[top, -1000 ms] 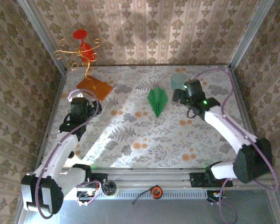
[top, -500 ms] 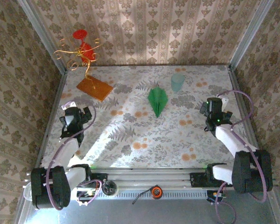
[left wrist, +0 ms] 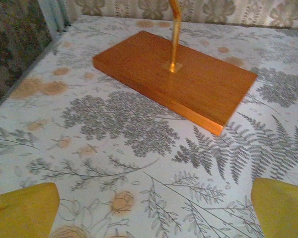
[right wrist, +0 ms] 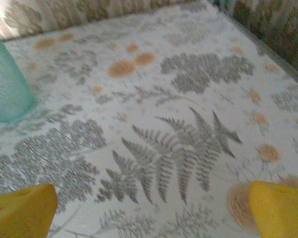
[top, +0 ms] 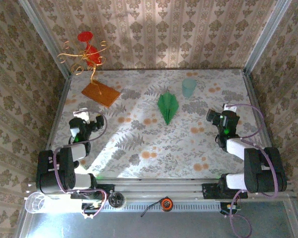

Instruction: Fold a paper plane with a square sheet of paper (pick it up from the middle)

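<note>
The fold looks done to me. The paper plane [top: 168, 107] lies flat on the bench [top: 139, 144] as a narrow green dart with a centre crease, just beside the teal cup [top: 188, 88], on the cup's left and a little nearer to me.

Both arms sit tucked low by their bases, well apart from the cup on the near side. The left tool [left wrist: 151, 218] is spread fully wide and holds nothing. Its yellow pads [left wrist: 20, 210] frame bare bench in front of the orange-brown board [top: 101, 92], which is far to the cup's left. The right tool [right wrist: 149, 213] is just as wide and just as empty, and it looks across open bench toward the cup from the near right.

I judge this the closing step, so the next move calls for little. If I wanted another crease pressed, I would bring one tool in from the near side of the cup, low and slow, since the dart would probably slide easily.

Room is good, with open bench all the way between the cup and the arm bases. The tight spots are the cup itself, and the side wall to its right.
</note>
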Controlling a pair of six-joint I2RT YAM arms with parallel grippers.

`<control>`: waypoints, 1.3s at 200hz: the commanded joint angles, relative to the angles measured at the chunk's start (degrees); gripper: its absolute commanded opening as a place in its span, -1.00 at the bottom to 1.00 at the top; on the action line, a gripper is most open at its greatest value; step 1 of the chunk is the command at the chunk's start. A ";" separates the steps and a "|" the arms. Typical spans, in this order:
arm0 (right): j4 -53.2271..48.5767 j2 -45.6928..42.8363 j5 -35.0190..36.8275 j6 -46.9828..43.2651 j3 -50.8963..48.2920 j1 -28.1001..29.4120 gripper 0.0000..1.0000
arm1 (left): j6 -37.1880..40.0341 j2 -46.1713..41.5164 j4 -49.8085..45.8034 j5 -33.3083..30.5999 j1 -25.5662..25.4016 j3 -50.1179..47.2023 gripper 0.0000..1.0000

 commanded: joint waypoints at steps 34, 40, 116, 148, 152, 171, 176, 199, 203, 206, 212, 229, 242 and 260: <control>10.50 4.80 -6.25 -4.04 -0.32 0.30 1.00 | 2.41 8.52 14.65 2.97 0.18 0.36 1.00; 11.33 5.33 -6.87 -4.58 -0.46 0.54 1.00 | 3.03 8.86 14.25 2.52 -0.43 0.73 1.00; 14.19 10.77 -4.51 -7.24 0.83 3.21 1.00 | 6.76 11.33 6.90 -6.76 -5.67 5.64 1.00; 14.33 10.98 -4.52 -7.25 0.83 3.28 1.00 | 6.93 11.34 7.33 -7.17 -5.89 5.34 1.00; 14.39 10.99 -4.51 -7.28 0.81 3.29 1.00 | 7.06 11.33 7.54 -7.11 -6.02 5.29 1.00; 14.23 10.97 -4.51 -7.27 0.94 3.28 1.00 | 7.29 11.28 7.08 -6.40 -6.03 5.51 1.00; 14.14 10.97 -4.51 -7.26 0.93 3.21 1.00 | 7.25 11.31 7.12 -6.37 -6.01 5.49 1.00; 14.03 10.98 -4.43 -7.29 1.01 3.29 1.00 | 7.07 11.34 6.68 -5.80 -5.72 5.68 1.00; 14.00 11.00 -4.42 -7.25 1.01 3.25 1.00 | 6.97 11.31 6.53 -5.24 -5.40 5.72 1.00; 13.96 10.96 -4.47 -7.26 1.01 3.26 1.00 | 6.94 11.32 6.58 -4.91 -5.30 5.72 1.00; 13.94 11.07 -4.43 -7.25 1.01 3.32 1.00 | 7.02 11.32 6.65 -5.07 -5.37 5.73 1.00; 13.82 11.04 -4.43 -7.26 1.09 3.36 1.00 | 7.01 11.35 6.32 -5.17 -5.46 5.89 1.00; 13.87 11.06 -4.43 -7.25 1.09 3.32 1.00 | 7.03 11.42 6.25 -5.20 -5.46 5.95 1.00; 14.15 10.86 -4.47 -7.27 0.92 3.23 1.00 | 7.02 11.42 6.54 -5.16 -5.45 5.74 1.00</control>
